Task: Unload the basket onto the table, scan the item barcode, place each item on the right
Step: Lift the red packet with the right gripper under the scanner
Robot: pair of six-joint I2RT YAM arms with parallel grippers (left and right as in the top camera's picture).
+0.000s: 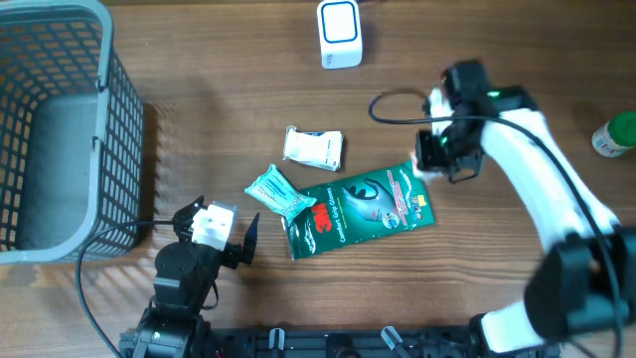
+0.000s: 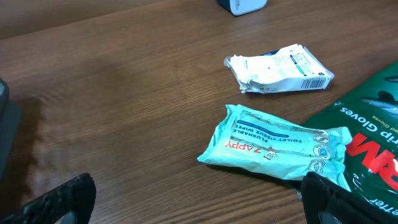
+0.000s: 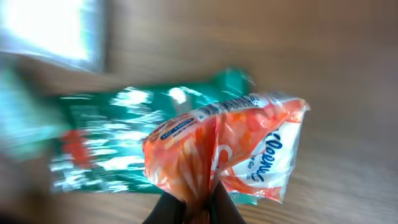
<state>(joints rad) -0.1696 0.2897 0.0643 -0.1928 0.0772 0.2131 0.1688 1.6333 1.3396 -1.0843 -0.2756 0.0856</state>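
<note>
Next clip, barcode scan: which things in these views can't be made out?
Right wrist: motion blur smears the green glove pack behind the orange packet; its print is unreadable and no barcode can be picked out.
Overhead: the right gripper covers that packet.
Left wrist: the scanner is cut by the top edge, the green glove pack by the right edge.
Overhead: the green bottle is cut by the right edge, its label too small.

The right arm [image 1: 542, 169] has smooth white tubular links joined by black housings, with a small green light [image 1: 490, 95] at its wrist and a thin black cable [image 1: 374, 107] looping out beside it. The left arm [image 1: 179, 276] is black and carries a white block [image 1: 211, 224]. Its fingers [image 2: 65, 198] are matte black and narrow-tipped.
</note>
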